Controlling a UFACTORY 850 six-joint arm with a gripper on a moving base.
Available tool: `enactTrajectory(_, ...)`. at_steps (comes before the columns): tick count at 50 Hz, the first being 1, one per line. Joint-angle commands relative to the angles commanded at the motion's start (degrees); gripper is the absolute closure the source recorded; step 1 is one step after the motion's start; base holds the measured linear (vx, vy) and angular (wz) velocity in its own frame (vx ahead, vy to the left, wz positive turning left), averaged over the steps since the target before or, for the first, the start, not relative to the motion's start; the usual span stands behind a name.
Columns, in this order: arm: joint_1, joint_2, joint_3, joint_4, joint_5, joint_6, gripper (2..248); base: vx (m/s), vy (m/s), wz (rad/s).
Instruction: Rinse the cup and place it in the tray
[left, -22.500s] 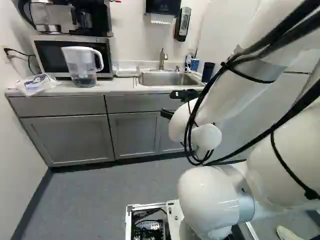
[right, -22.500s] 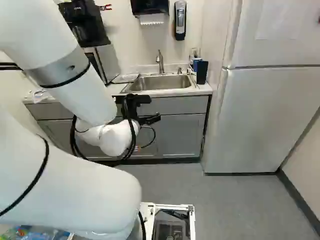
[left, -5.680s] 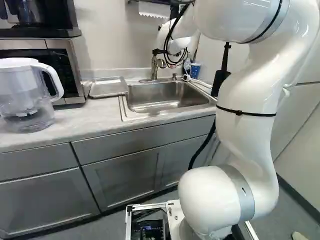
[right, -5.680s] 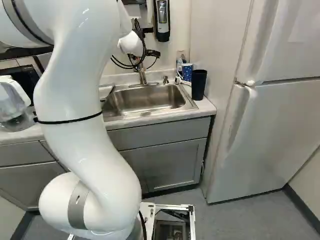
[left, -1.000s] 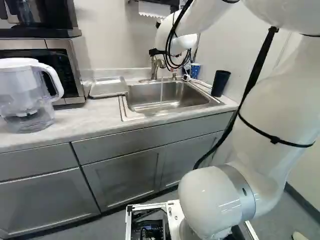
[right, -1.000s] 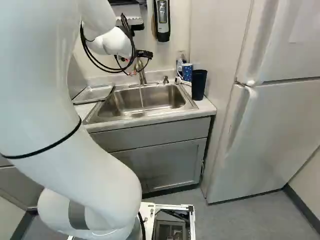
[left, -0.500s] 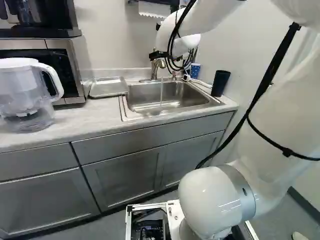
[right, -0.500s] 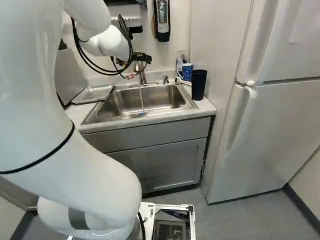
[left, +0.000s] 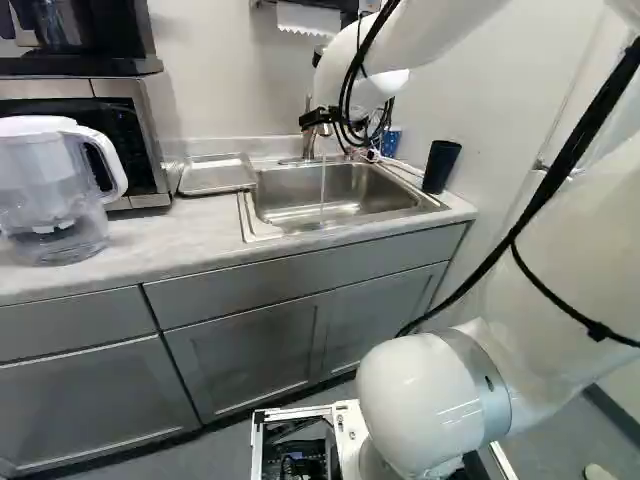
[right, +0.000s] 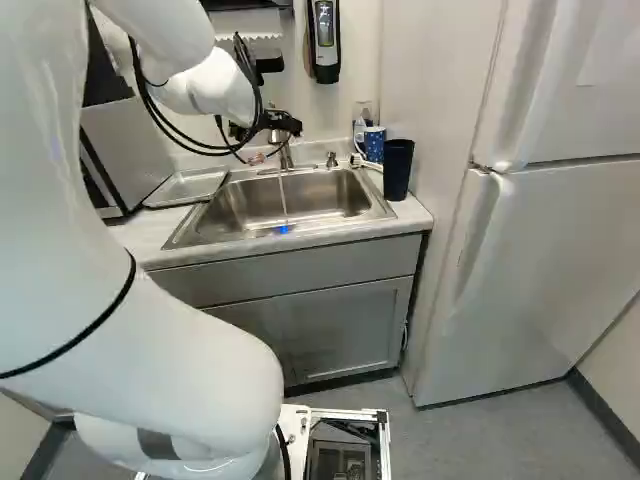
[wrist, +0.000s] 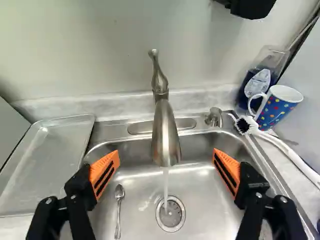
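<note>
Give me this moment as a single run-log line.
gripper: open, empty, over sink | faucet: water running | dotted mug: beside sink, not under water | tray: sink's other side, holds no mug

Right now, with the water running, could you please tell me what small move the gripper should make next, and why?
I would probably ease the open gripper towards the dotted mug: water is already falling from the tap into the sink, the gripper holds nothing, and the mug stands beyond the sink's back corner, by the brush.
</note>
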Motion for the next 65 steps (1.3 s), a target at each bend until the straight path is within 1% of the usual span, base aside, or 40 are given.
enactTrajectory(24,0.00,0.08,0.07,0.00,-6.16,0.00,3,0.000,0.000,0.000)
enactTrajectory(65,0.00,0.08,0.07,0.00,-19.51,0.00,3,0.000,0.000,0.000)
